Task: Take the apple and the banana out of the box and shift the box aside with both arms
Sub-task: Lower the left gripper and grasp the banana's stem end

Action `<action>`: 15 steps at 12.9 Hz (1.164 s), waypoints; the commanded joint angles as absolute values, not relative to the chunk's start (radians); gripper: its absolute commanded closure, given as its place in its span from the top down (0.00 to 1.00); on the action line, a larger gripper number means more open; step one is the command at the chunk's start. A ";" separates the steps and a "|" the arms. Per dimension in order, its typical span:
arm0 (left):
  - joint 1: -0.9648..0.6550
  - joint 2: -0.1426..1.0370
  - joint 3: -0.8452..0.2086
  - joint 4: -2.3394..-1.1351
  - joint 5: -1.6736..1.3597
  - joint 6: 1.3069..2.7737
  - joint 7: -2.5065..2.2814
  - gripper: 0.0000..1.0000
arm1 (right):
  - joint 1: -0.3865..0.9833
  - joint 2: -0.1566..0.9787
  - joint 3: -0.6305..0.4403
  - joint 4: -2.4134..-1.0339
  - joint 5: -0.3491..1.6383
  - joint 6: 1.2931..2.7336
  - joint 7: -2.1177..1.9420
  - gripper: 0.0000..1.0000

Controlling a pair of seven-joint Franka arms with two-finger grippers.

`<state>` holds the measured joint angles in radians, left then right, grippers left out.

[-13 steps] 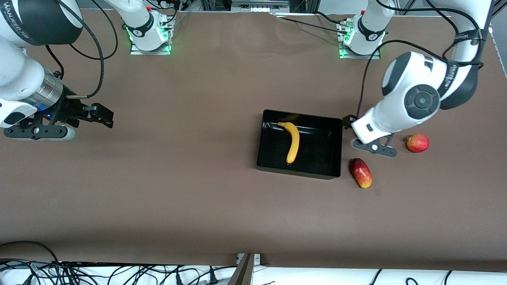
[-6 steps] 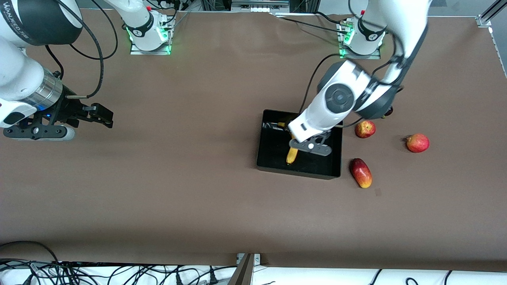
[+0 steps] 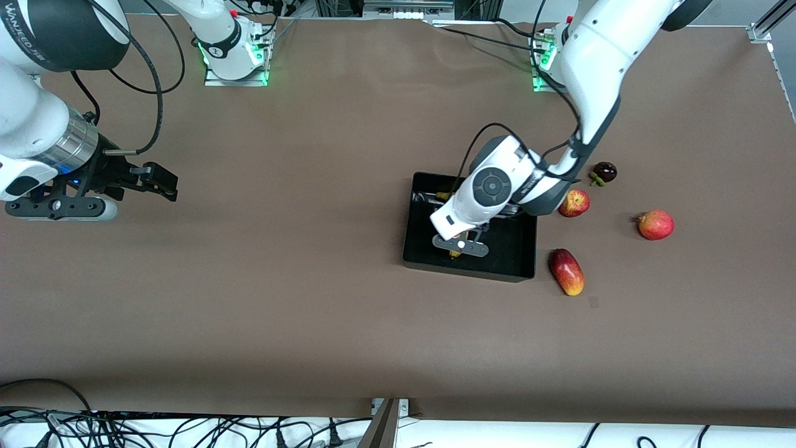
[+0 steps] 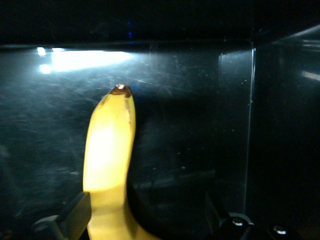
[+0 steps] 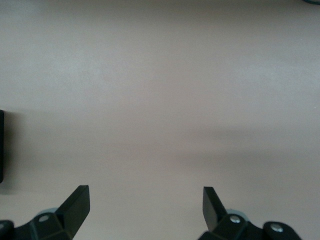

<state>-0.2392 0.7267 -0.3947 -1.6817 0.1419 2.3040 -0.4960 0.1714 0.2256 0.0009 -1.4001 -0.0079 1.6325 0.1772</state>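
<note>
My left arm has swung from beside the box (image 3: 528, 264), toward its own end of the table, to a position over the box interior. My left gripper (image 3: 461, 247) has come down inside the walls, its fingers spread, one finger (image 4: 77, 215) against the banana (image 4: 107, 170), the other well clear. With the arm moved off, the apple (image 3: 574, 203) and the mangosteen (image 3: 604, 172), hidden a second ago, are now exposed on the table (image 3: 311, 280). In the front view, most of the banana is now covered by my wrist.
</note>
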 commanded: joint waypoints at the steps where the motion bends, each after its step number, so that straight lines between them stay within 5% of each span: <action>1: -0.264 0.747 -0.379 -1.669 0.187 2.316 -0.540 1.00 | 0.164 0.219 0.005 -1.402 -0.003 1.632 0.161 1.00; 14: -0.250 0.729 -0.377 -1.671 0.270 2.217 -0.540 1.00 | 0.163 0.219 0.005 -1.404 -0.003 1.632 0.161 1.00; 15: -0.250 0.729 -0.377 -1.671 0.270 2.206 -0.540 0.88 | 0.163 0.219 0.005 -1.404 -0.003 1.632 0.161 1.00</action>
